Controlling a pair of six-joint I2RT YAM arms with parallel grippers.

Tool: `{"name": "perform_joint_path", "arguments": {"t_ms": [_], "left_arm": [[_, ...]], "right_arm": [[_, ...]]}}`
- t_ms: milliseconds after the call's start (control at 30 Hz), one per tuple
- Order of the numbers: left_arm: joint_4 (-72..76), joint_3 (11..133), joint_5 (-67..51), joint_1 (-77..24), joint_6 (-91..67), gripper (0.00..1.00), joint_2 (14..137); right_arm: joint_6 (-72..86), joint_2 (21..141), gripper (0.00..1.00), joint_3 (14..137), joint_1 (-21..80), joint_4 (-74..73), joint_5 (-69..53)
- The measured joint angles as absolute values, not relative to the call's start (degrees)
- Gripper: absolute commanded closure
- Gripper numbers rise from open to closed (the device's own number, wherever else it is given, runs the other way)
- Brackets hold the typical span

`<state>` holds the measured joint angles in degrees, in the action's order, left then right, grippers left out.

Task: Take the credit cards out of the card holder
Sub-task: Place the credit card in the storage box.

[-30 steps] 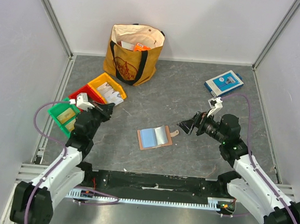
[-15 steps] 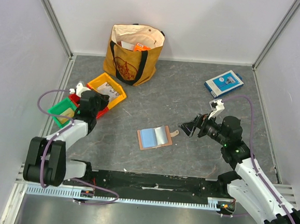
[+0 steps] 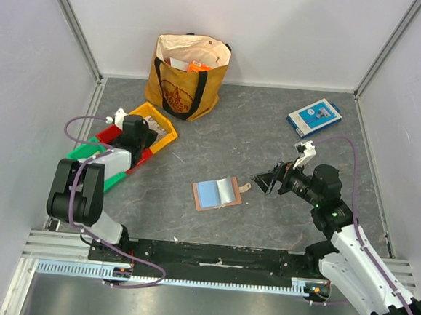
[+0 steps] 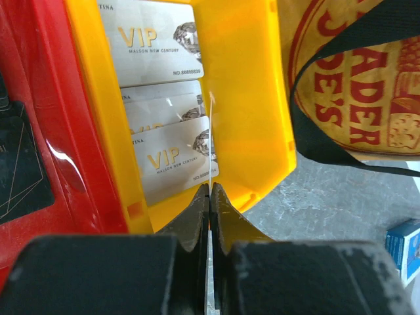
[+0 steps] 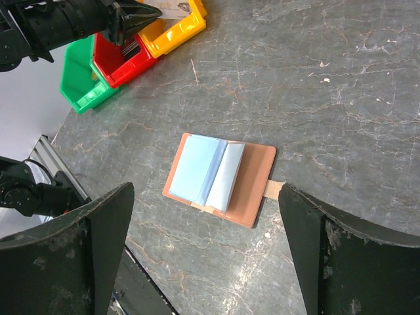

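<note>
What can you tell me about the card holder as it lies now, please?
The card holder is a small pinkish-tan bifold that looks like leather. It lies open and flat on the grey marbled table, near the table's middle. Its pale blue and grey lining faces up, and a short snap tab sticks out from one edge. Only the table touches it.

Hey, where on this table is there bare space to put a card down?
Bare stone lies between the tote bag and the blue box at the back, and between the yellow bin and the card holder. The left edge is crowded with bins and the left arm.
</note>
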<state>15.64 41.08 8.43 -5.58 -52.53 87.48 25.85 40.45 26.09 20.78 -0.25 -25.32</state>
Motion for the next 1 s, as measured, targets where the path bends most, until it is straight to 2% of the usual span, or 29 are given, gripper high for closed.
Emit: {"name": "perform_joint_path", "arguments": {"t_ms": [67, 167, 333, 667, 733, 800, 900, 1000], "left_arm": [[15.2, 41.6, 8.4, -5.6, -52.6, 0.95, 89.0], [14.8, 42.1, 8.4, -5.9, -52.7, 0.88, 90.2], [14.2, 44.4, 8.4, -7.0, -52.7, 0.66, 91.8], [8.6, 46.3, 9.1, -7.6, -50.4, 0.29, 91.3], [7.3, 46.7, 9.2, -7.6, -49.6, 0.27, 90.4], [5.6, 47.5, 9.4, -7.6, -48.6, 0.19, 89.6], [3.4, 49.1, 9.5, -7.6, -47.1, 0.13, 88.9], [1.2, 50.7, 9.4, -7.7, -45.9, 0.12, 88.5]], "right_arm": [[25.8, 40.3, 0.02, 26.1, 20.8, -0.6, -25.3], [25.9, 40.1, 0.02, 26.1, 20.8, -1.4, -25.3], [25.9, 39.4, 0.02, 26.2, 20.8, -2.5, -25.3], [25.8, 37.2, 0.02, 27.0, 20.8, -5.5, -24.6], [25.7, 36.8, 0.02, 27.6, 20.8, -6.3, -24.4], [25.5, 36.2, 0.02, 28.3, 20.8, -7.3, -24.0], [25.2, 35.3, 0.02, 29.1, 20.8, -8.8, -23.4], [24.5, 34.4, 0.02, 30.1, 20.8, -10.7, -22.3]]}}
